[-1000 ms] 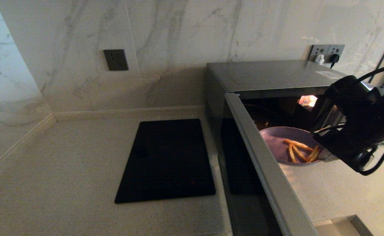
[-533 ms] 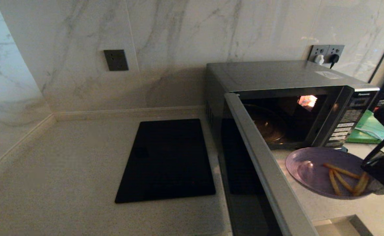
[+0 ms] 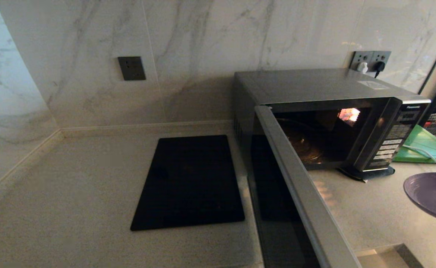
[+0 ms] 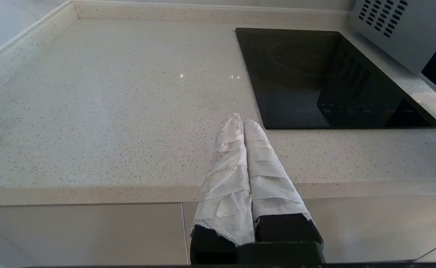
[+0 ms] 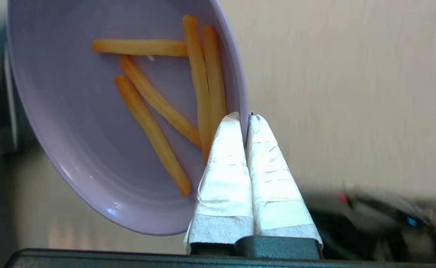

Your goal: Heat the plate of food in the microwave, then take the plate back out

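The lilac plate of food [image 5: 91,119] hangs in the air, gripped by its rim in my right gripper [image 5: 245,116], which is shut on it; several golden fries lie on it. In the head view only part of the plate [image 3: 432,195] shows at the right edge, above the counter and in front of the microwave [image 3: 315,108]. The microwave stands with its door [image 3: 296,186] swung wide open and its lit cavity empty. My left gripper [image 4: 239,121] is shut on nothing, parked over the counter's front edge, left of the cooktop.
A flat black glass cooktop [image 3: 190,182] lies on the pale stone counter [image 3: 72,193] left of the microwave. A green board [image 3: 425,147] lies to the right of the microwave. The open door juts toward me across the counter. Marble walls close the back and left.
My right gripper has drawn the plate out of the microwave cavity and carried it right and toward me, so the arm has left the head view. The left arm has not moved.
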You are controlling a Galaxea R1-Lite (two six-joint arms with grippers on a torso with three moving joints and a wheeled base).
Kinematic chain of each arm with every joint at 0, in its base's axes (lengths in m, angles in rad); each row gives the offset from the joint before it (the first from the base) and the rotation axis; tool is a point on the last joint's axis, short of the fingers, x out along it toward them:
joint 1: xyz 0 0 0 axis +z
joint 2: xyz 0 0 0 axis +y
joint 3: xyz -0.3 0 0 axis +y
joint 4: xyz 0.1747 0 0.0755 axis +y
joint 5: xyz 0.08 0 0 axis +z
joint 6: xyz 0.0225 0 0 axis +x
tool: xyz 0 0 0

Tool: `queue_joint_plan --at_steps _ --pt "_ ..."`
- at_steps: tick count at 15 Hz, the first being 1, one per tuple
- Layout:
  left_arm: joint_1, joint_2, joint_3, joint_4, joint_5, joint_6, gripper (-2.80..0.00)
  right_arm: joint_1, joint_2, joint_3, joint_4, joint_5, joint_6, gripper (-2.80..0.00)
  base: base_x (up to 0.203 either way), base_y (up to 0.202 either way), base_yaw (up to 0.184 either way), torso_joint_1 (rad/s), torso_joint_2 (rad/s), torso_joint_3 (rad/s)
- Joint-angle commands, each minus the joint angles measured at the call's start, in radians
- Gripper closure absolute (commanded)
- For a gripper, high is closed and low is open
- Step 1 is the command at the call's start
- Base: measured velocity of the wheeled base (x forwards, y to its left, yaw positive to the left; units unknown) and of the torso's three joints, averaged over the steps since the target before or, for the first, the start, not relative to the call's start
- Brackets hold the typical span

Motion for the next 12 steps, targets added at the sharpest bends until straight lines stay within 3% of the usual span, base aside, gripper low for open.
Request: queue_joint_plan --at_steps 1,4,7,12 --pt "0.000 0.002 0.000 0.000 0.000 -0.001 0.00 -0.118 0.115 0.022 -0.122 0.001 -0.040 0.00 0.000 0.000 0.000 0.000 0.00 0.000" --pt "0.000 0.002 0.000 0.000 0.000 -0.001 0.00 -0.203 0.251 0.001 -0.201 0.009 -0.082 0.00 0.000 0.000 0.000 0.000 0.00 0.000" --pt "0.000 0.002 0.000 0.000 0.000 -0.001 0.00 -0.296 0.363 -0.045 -0.247 0.069 -0.144 0.00 0.000 0.000 0.000 0.000 0.00 0.000" --pt "0.000 0.002 0.000 0.000 0.000 -0.001 0.00 -0.362 0.464 -0.101 -0.279 0.091 -0.187 0.00 0.000 0.000 0.000 0.000 0.00 0.000"
